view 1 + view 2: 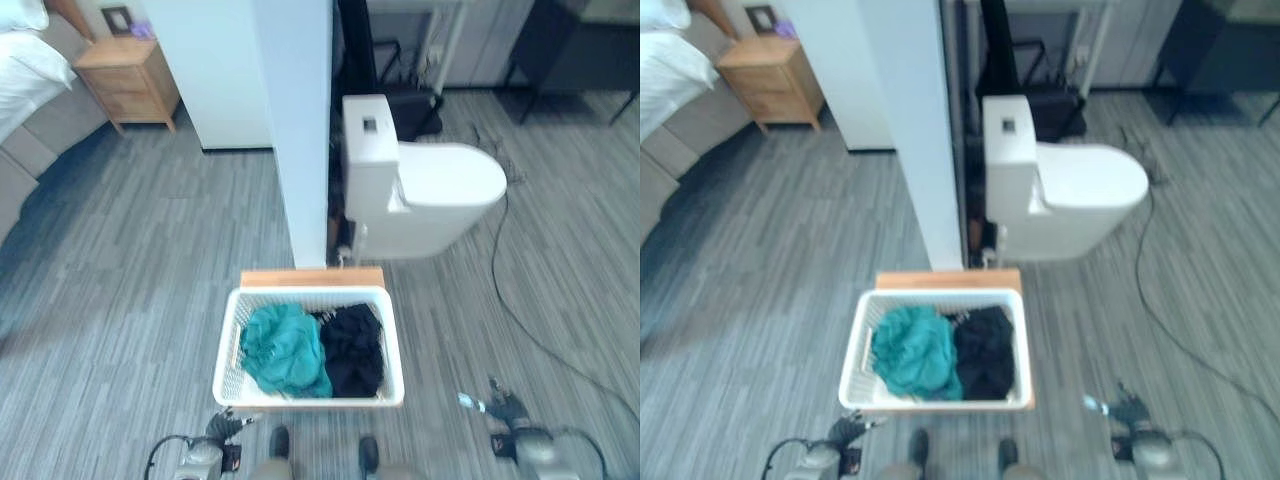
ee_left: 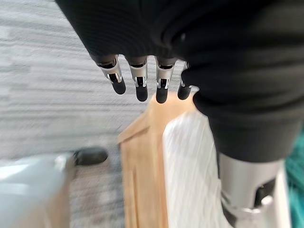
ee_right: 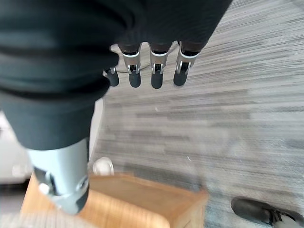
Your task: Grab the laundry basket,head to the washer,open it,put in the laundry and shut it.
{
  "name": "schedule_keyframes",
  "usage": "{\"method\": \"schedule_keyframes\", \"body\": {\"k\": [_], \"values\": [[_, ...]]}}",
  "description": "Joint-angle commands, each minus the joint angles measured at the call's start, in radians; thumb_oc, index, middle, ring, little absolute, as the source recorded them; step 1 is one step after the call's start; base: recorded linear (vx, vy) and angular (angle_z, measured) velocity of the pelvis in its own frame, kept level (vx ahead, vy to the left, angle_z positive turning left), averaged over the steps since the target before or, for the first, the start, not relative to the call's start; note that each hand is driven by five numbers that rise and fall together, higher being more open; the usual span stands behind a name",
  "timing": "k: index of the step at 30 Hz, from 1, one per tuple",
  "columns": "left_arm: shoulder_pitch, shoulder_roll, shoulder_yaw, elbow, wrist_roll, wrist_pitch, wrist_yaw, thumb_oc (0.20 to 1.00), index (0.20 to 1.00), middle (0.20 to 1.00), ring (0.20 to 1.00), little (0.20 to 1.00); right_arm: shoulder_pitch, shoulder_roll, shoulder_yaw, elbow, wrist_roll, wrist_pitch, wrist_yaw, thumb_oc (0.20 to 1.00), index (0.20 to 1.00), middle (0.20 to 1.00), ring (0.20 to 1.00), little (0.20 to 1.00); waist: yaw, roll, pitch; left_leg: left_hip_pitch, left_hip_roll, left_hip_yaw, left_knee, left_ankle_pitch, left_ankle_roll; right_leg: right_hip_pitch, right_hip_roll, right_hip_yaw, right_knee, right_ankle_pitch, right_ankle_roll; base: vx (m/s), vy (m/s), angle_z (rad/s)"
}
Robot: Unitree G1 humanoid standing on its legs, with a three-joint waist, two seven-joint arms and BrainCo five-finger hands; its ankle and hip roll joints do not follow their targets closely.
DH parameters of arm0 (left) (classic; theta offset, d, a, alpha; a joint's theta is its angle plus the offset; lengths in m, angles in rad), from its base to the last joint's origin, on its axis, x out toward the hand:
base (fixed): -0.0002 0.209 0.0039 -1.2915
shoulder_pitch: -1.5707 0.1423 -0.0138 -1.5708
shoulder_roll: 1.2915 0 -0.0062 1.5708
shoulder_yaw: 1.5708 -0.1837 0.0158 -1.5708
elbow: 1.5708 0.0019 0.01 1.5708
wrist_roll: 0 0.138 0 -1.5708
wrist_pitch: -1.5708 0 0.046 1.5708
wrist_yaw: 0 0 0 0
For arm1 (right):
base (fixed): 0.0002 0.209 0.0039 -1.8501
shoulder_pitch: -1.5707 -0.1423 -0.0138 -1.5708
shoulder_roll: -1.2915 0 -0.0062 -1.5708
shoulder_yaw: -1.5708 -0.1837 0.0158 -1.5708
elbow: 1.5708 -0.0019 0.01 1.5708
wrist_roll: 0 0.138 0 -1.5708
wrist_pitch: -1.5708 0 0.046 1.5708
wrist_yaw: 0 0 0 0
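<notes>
White laundry basket (image 1: pixel 310 395) sits between my hands, just far of them; left hand (image 1: pixel 222 428) nearer its rim; right hand (image 1: pixel 500 405) well apart; both released, fingers straight.

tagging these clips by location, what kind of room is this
Most likely a mock home or showroom set rather than a real bathroom: a white toilet stands on open grey plank flooring, with a wooden nightstand and a bed in the same space.

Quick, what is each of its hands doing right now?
Left hand: open, holding nothing, by the laundry basket.
Right hand: open, holding nothing.
</notes>
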Motion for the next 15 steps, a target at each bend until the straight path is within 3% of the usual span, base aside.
{"method": "schedule_keyframes", "body": {"k": [1,9,15], "values": [[-0.037,0.066,0.032,-0.004,0.003,-0.036,0.024,1.000,1.000,1.000,1.000,1.000,-0.044,-0.013,-0.013,-0.072,-0.042,-0.041,-0.024,1.000,1.000,1.000,1.000,1.000,0.030,-0.043,-0.018,-0.019,-0.009,0.011,0.080,-0.080,0.033,-0.045,-0.087,0.039,0.016,0.061,0.106,-0.05,0.123,-0.38],[-0.017,0.136,0.049,-0.135,0.056,-0.027,0.027,1.000,1.000,1.000,1.000,1.000,-0.004,-0.033,-0.082,-0.165,-0.080,-0.024,-0.030,1.000,1.000,1.000,1.000,1.000,0.029,-0.044,-0.053,0.033,-0.014,0.018,-0.038,-0.050,0.038,-0.033,-0.107,0.012,-0.039,0.090,0.130,0.01,0.043,0.00],[0.071,0.207,0.064,-0.435,0.047,0.017,-0.022,1.000,1.000,1.000,1.000,1.000,-0.010,-0.070,-0.111,-0.220,-0.001,0.016,0.039,1.000,1.000,1.000,1.000,1.000,0.049,-0.039,-0.061,0.056,-0.008,0.027,-0.047,-0.057,0.033,-0.008,-0.113,-0.015,-0.087,0.107,0.136,0.03,-0.004,0.00]]}}
